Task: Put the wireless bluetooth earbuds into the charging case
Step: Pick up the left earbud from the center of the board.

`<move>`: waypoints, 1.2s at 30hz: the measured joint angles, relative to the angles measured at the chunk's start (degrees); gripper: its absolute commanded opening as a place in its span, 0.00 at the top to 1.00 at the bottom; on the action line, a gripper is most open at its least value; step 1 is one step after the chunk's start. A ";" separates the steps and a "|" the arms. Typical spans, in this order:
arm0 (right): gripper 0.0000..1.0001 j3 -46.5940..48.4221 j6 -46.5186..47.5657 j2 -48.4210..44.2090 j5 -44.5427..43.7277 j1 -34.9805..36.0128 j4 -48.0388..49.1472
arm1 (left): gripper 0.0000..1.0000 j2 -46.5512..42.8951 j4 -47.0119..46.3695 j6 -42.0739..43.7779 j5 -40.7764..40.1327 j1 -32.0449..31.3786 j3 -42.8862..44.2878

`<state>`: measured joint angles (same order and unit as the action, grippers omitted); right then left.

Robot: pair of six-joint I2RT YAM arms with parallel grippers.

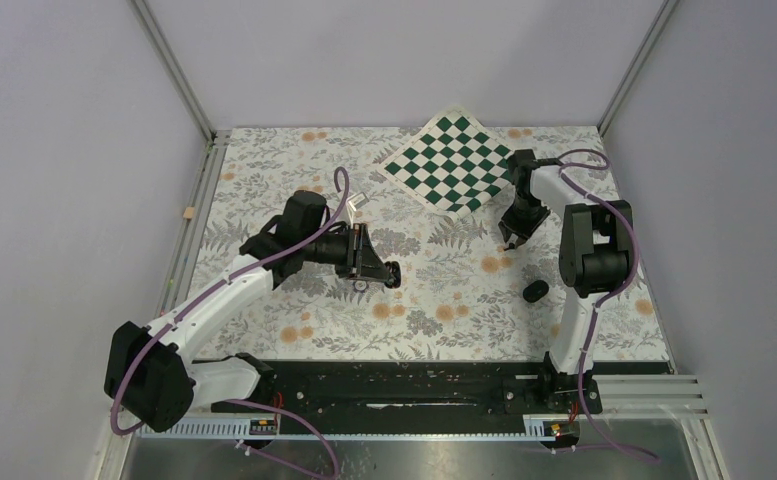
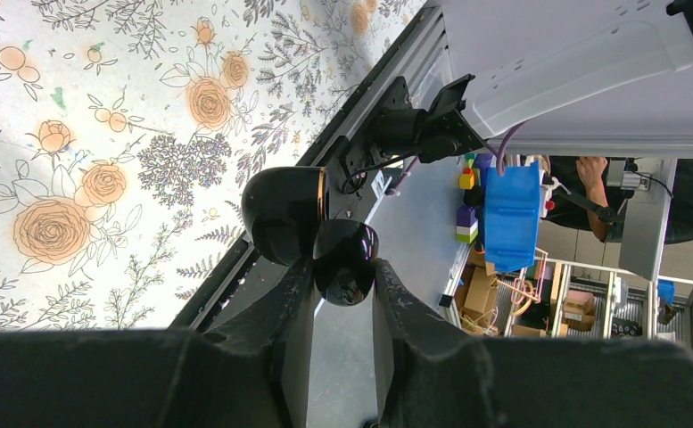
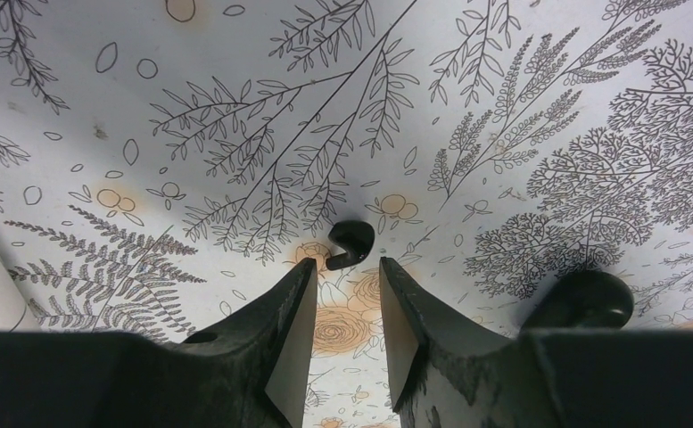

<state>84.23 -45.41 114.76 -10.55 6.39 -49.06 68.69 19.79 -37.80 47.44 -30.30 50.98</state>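
My left gripper is shut on the charging case, a glossy black pebble, and holds it above the floral mat at centre left. In the left wrist view the case sits between the fingertips, with its lid hinged open beside it. My right gripper is open and points down over one earbud. In the right wrist view that tiny black hooked earbud lies on the mat just beyond the open fingertips. A second black rounded thing lies on the mat nearer the right arm and also shows in the right wrist view.
A green-and-white checkered cloth lies at the back right, just behind the right gripper. A small white piece lies behind the left gripper. A small tan strip sits on the left rail. Grey walls enclose the mat.
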 measured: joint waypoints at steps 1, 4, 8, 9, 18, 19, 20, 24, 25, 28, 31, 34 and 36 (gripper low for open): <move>0.61 -0.09 0.07 0.00 -0.02 0.00 0.00 | 1.00 0.00 -0.02 0.00 0.00 0.00 0.00; 0.61 -0.52 0.20 0.00 -0.09 0.00 0.00 | 1.00 0.00 -0.07 0.00 0.00 0.00 -0.02; 0.62 -0.81 0.20 0.00 -0.09 0.04 -0.02 | 1.00 -0.13 -0.22 0.00 0.02 0.00 -0.35; 0.62 -0.85 0.20 0.00 -0.09 0.09 -0.02 | 1.00 -0.24 -0.20 0.00 0.02 0.00 -0.59; 0.61 -0.90 0.46 0.00 -0.07 0.44 -0.04 | 1.00 -0.39 -0.22 -0.02 0.26 0.26 -0.94; 0.61 -0.90 0.61 0.00 -0.07 0.44 -0.07 | 1.00 -0.39 -0.20 -0.02 0.31 0.26 -0.94; 0.61 -0.90 0.68 0.00 -0.04 0.44 -0.07 | 1.00 -0.39 -0.20 -0.02 0.35 0.26 -0.94; 0.61 -0.87 1.16 0.00 0.13 0.48 -0.28 | 1.00 -0.39 -0.20 -0.02 0.39 0.26 -0.94; 0.61 -0.83 1.68 0.00 0.20 0.61 -0.52 | 1.00 -0.39 -0.22 -0.02 0.39 0.26 -0.94; 0.59 -0.94 3.65 0.00 2.19 1.33 -0.52 | 1.00 -0.39 -0.20 -0.02 0.44 0.28 -0.94; 0.53 -3.32 5.51 -1.22 4.26 2.12 1.95 | 1.00 -0.39 -0.15 0.02 0.48 0.39 -0.94; 0.47 -6.03 6.51 -5.14 3.80 2.45 2.05 | 1.00 -0.39 0.04 0.20 0.55 0.55 -0.94; 0.46 -7.37 6.51 -9.25 3.69 2.23 2.78 | 1.00 -0.39 0.20 0.35 0.59 0.66 -0.94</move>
<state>76.86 -38.89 105.51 -6.85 8.62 -46.28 68.29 19.99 -37.45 48.03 -29.65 50.04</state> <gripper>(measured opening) 0.518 0.246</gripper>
